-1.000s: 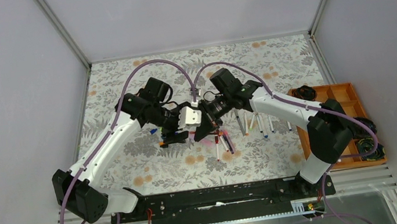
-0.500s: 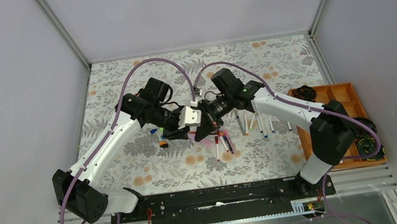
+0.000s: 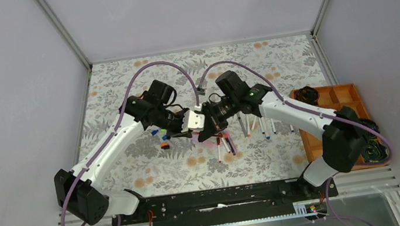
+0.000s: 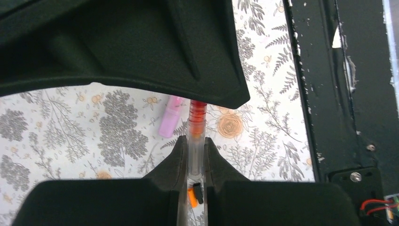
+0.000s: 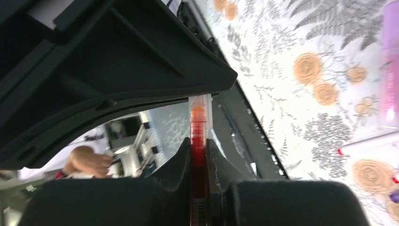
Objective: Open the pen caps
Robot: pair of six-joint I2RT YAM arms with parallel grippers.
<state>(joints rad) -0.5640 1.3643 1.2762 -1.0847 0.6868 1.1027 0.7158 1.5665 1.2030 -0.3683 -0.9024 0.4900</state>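
A red pen is held in the air between the two grippers, above the middle of the floral table. My right gripper is shut on its red barrel. The pen's clear cap, with an orange-red tip showing inside, sits between the pads of my left gripper, which is shut on it. From above, the left gripper and right gripper meet nose to nose. Several other pens lie on the table to the right of and below the grippers. Loose caps, one orange and one black, lie under the left gripper.
A pink marker lies on the table just left of the held pen. A blue cap and an orange cap lie near the left arm. An orange tray stands at the right edge. The black base rail runs along the near edge.
My left gripper has gone from open to shut on the cap end of the pen. Both arms have shifted slightly, and the right gripper has kept hold of the pen.
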